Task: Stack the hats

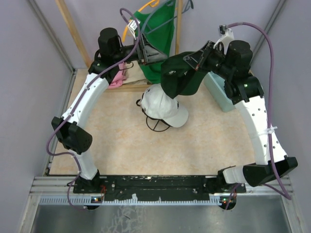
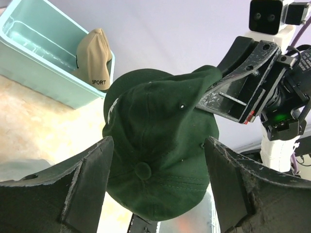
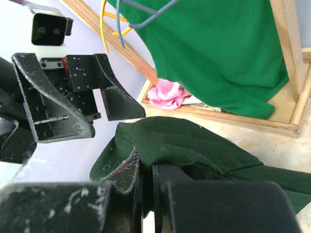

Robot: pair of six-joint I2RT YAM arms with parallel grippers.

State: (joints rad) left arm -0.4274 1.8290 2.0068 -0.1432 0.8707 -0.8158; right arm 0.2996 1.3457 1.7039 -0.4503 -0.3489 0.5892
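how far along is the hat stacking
Done: the white cap sits on a black wire stand on the table, with a black edge showing beneath it, perhaps another cap. In hand: the right end effector is shut on a dark cap, held in the air, and the left end effector is open facing it. Left: set that cap on the white one, then fetch the tan cap from the bin.

Three caps in plain view: one white cap (image 1: 165, 109) on a black wire stand, one dark green cap (image 2: 160, 155) aloft just behind it, and one tan cap (image 2: 95, 56) at the single pale blue bin (image 2: 29, 63) to its right. A dark rim (image 1: 147, 121) poking from under the white cap may be a fourth. Behind the white cap: one green shirt (image 3: 209, 48), one pink cloth (image 3: 167, 94).
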